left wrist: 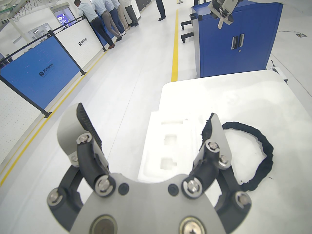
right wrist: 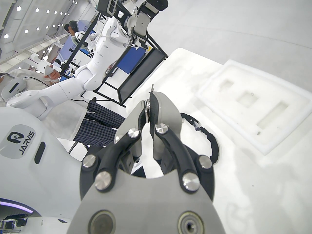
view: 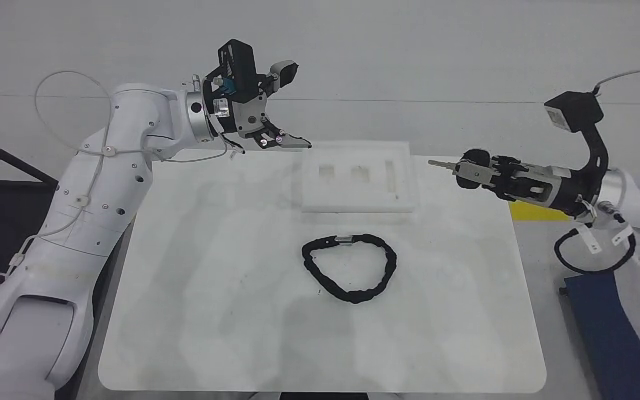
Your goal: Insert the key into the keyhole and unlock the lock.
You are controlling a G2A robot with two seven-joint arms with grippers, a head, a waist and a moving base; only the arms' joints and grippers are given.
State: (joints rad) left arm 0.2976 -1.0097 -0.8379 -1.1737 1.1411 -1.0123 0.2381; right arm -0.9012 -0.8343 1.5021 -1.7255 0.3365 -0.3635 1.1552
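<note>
White bench carries a black fabric-sleeved loop lock with a silver barrel. Right jaws pinch the silver key; left jaws are spread.

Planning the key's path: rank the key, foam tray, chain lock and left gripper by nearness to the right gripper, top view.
1. key, held in the right gripper.
2. foam tray, just beside it.
3. chain lock, mid-table.
4. left gripper, open, across the tray.

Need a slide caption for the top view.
Right gripper holds the key beside the foam tray; left gripper open on its other side; cable lock lies looped on the table.
</note>
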